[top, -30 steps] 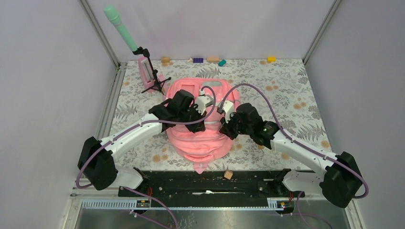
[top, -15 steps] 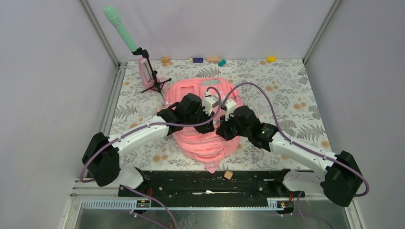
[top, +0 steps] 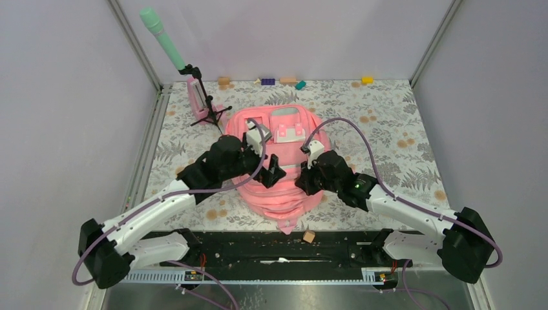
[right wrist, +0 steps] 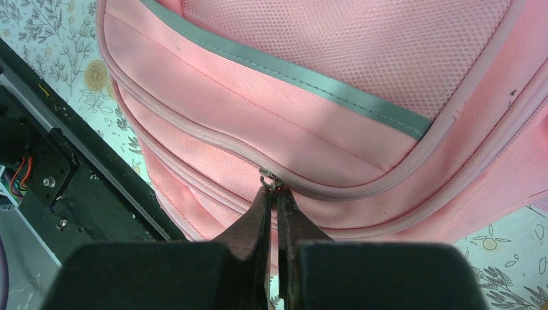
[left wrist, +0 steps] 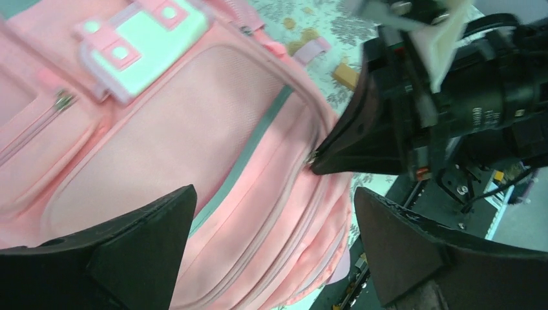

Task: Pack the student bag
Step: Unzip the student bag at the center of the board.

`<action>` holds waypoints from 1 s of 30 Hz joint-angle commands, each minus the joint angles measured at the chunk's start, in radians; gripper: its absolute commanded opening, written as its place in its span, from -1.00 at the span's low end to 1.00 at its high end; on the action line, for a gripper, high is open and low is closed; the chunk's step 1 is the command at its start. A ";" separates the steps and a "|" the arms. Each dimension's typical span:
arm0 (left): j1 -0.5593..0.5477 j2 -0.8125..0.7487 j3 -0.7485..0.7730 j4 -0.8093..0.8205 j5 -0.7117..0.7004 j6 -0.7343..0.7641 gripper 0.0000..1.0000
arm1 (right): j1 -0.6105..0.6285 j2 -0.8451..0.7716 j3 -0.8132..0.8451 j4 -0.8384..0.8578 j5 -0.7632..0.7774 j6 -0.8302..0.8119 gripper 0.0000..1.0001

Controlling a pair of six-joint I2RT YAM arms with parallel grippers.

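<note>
The bag lies mid-tabletop, soft and floppy; we judge its fabric bunches when tugged, so the zipper pull is the best hold. Our right end effector pinches that pull; our left end effector gapes wide, empty.

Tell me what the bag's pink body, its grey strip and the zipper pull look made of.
The student bag body: woven synthetic fabric, matte, visible weave, mesh on the pocket; grey strip: smooth tape, possibly reflective; zipper pull: shiny, likely metal.
</note>
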 commanded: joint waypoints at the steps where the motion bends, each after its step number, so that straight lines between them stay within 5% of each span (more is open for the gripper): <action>1: 0.097 -0.087 -0.080 -0.004 -0.073 -0.081 0.97 | 0.001 -0.012 -0.024 0.006 0.079 0.006 -1.00; 8: 0.288 0.004 -0.090 -0.020 0.026 -0.227 0.90 | 0.002 -0.040 -0.045 0.003 0.081 0.031 -1.00; 14: 0.366 0.109 -0.059 -0.005 0.058 -0.235 0.00 | 0.001 -0.072 -0.054 -0.017 0.086 0.032 -1.00; 26: 0.381 0.069 -0.087 -0.024 -0.102 -0.192 0.40 | 0.001 -0.088 -0.048 -0.064 0.094 0.016 -1.00; 30: 0.381 0.070 -0.104 -0.026 -0.051 -0.206 0.19 | 0.001 -0.079 -0.045 -0.060 0.089 0.023 -1.00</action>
